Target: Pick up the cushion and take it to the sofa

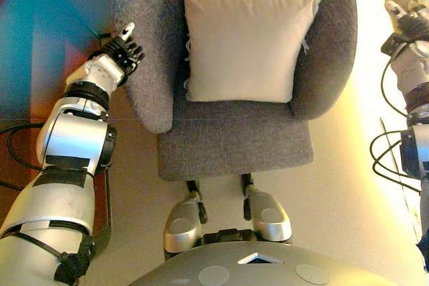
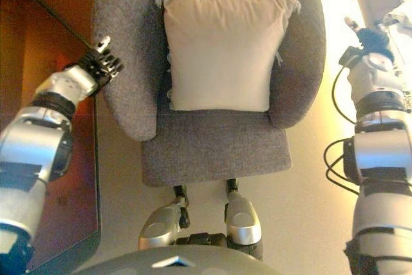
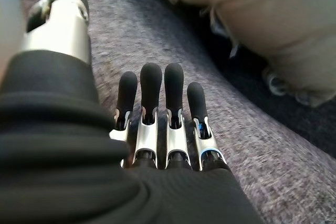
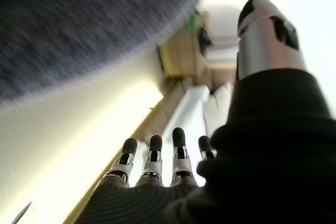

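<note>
The left hand is hovering just outside the grey armchair's left armrest, fingers straight, holding nothing. The beige cushion is leaning against the backrest. The right hand is hanging well right, fingers relaxed, empty.

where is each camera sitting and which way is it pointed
Left eye view: on the head, looking down at the cushion on the grey armchair; both arms show, left hand by the chair's arm.
Right eye view: same head, slightly shifted; right hand out beside the chair.
Left wrist view: on the left wrist, along straight fingers over the chair fabric toward the cushion.
Right wrist view: on the right wrist, along straight fingers past the chair toward the floor.
Shared: the chair shows in every view.
</note>
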